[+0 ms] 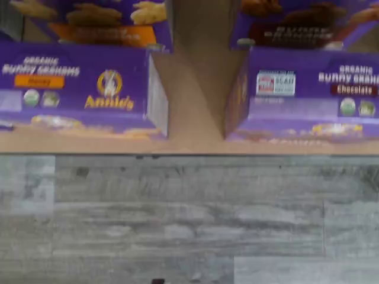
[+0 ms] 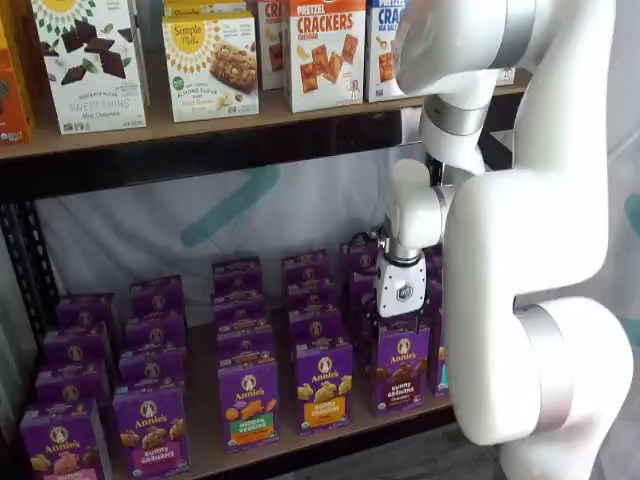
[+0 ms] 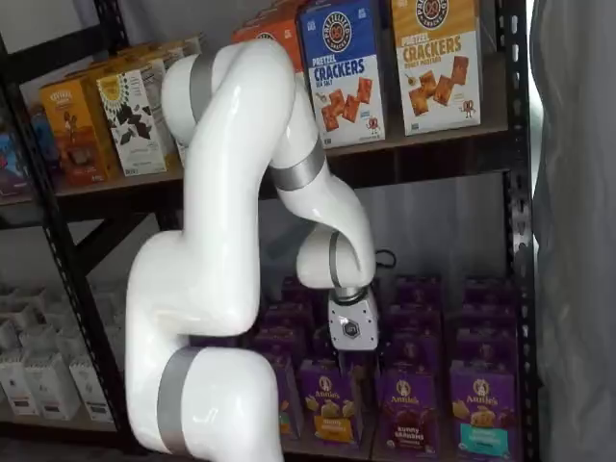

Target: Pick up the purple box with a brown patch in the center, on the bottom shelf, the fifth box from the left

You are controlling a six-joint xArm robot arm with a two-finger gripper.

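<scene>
The purple box with dark brown bunny crackers stands at the front of the bottom shelf point(image 2: 203, 437) in both shelf views point(image 2: 402, 368) point(image 3: 406, 408). In the wrist view its top point(image 1: 308, 89) reads "Chocolate". A bare strip of board point(image 1: 195, 100) separates it from the honey box point(image 1: 77, 83). My gripper point(image 2: 398, 318) hangs just above and slightly left of the purple box. Its white body shows in both shelf views point(image 3: 350, 358). The black fingers are dark against the boxes, so no gap can be made out. It holds nothing that I can see.
Rows of purple Annie's cartons fill the bottom shelf. An orange-band box point(image 2: 322, 385) stands left of the target and a teal-band box point(image 3: 478, 412) to its right. The upper shelf board point(image 2: 200, 125) with cracker boxes hangs overhead. Grey plank floor point(image 1: 177, 225) lies in front.
</scene>
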